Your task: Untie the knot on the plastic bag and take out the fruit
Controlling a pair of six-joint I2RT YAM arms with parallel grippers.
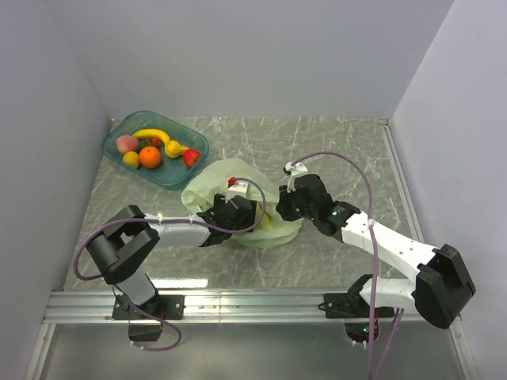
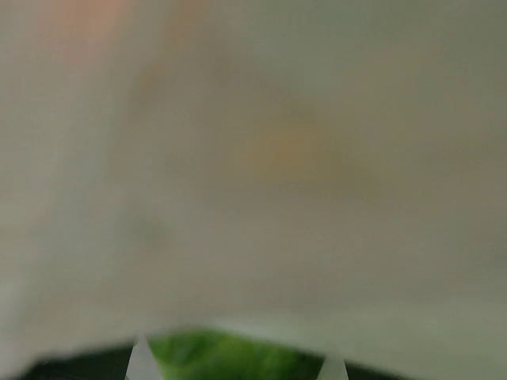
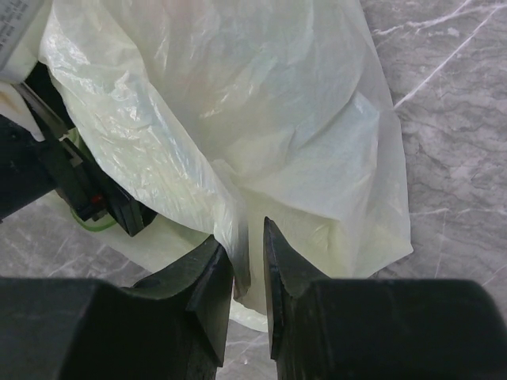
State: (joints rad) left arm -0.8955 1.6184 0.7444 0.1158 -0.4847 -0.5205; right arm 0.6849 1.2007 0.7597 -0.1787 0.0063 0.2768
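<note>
Working the rig from afar, I have the right gripper point(image 3: 248, 245) pinching a gathered fold of the plastic bag point(image 3: 277, 119) between jaws drawn nearly together. The pale green film rises straight ahead of its fingertips, then spreads and drapes down onto the marble-patterned table point(image 1: 341, 150) at its right. The left gripper point(image 1: 242, 214) faces it from the bag's other side, close by, its nose buried in the crinkled plastic. Its jaws stand wide open, though film lies against its wrist camera and blurs the whole view. Only a patch of something green point(image 2: 230, 356) shows at the bottom edge there, perhaps a fruit inside the bag. A blue tray point(image 1: 131, 125) of fruit sits well beyond the left gripper and off to its left, apart from the bag.
</note>
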